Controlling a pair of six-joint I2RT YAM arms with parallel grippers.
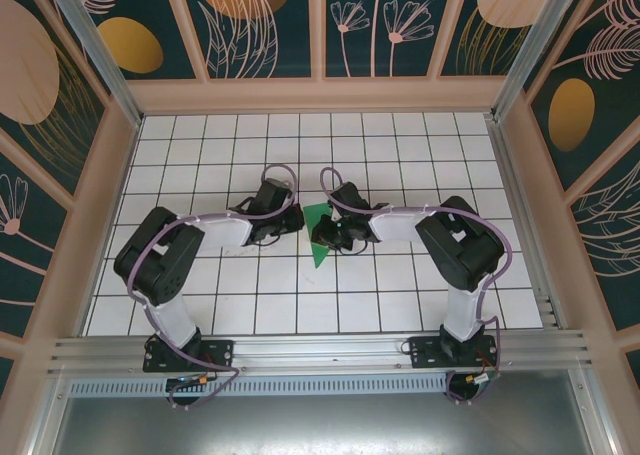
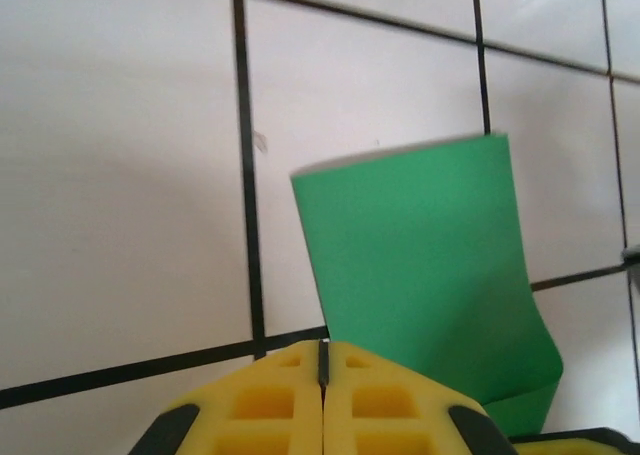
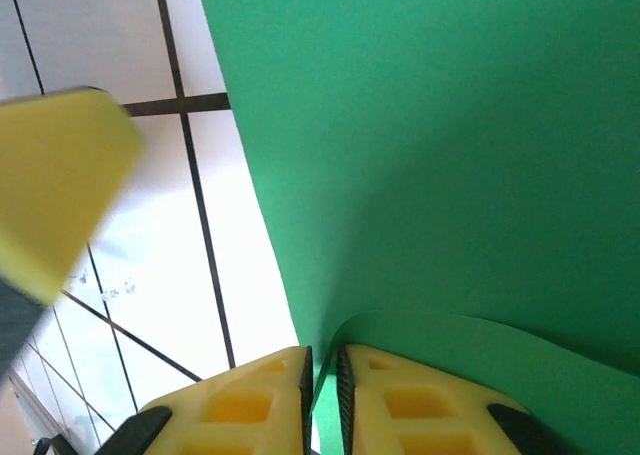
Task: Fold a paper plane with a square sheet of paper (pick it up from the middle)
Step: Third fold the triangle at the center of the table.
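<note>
A metal rail (image 1: 320, 347) runs along the near edge of a white tiled table (image 1: 420, 295). At the table's middle, the left gripper (image 2: 322, 353) has its yellow fingers (image 2: 270, 405) pressed together with nothing seen between them, while the right gripper (image 3: 322, 360), fingers slightly open, straddles a curled edge of the green sheet of paper (image 1: 317, 227), which stands partly folded and bowed between the two grippers. Beyond, at the back, dark walls (image 1: 265, 25) carry painted leaves and flowers.

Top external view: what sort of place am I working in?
Probably a robot test booth: white gridded table, leaf-patterned wall panels around it, aluminium rail at the near edge.
</note>
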